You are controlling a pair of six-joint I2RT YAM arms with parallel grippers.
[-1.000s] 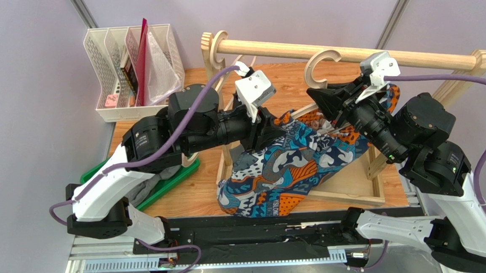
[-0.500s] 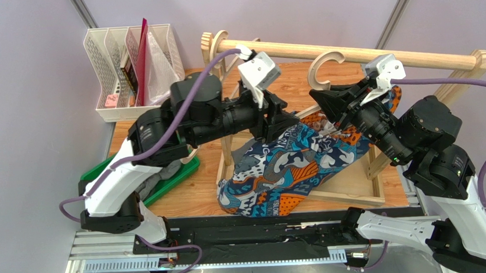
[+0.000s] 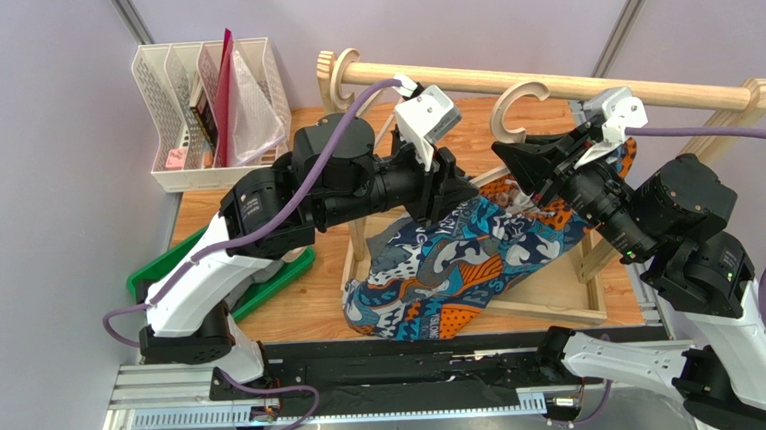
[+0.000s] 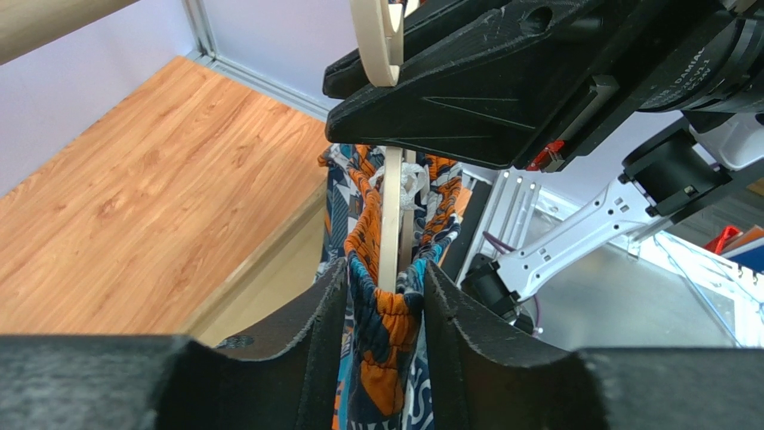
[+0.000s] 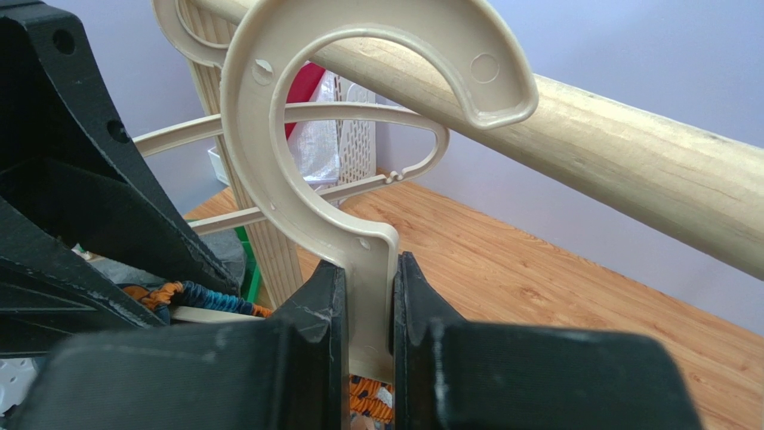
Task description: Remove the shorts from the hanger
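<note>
Pinning the hanger [image 5: 254, 116] by its neck in our right gripper [image 5: 369, 305], we hold the left gripper [image 4: 384, 282] part open around the patterned shorts [image 3: 440, 271]; next, we judge, slide the waistband off.

You have a wooden table [image 3: 307, 299] carrying the setup. At its far left corner stands a white perforated file organiser [image 3: 166, 109]. A green tray [image 3: 273, 280] lies flat near the left edge, partly hidden under the arm. The wooden garment rack's base frame [image 3: 548, 309] sits on the right half. The patterned shorts [image 3: 412, 298] sag over that frame's near left corner; contact with the tabletop cannot be confirmed.
</note>
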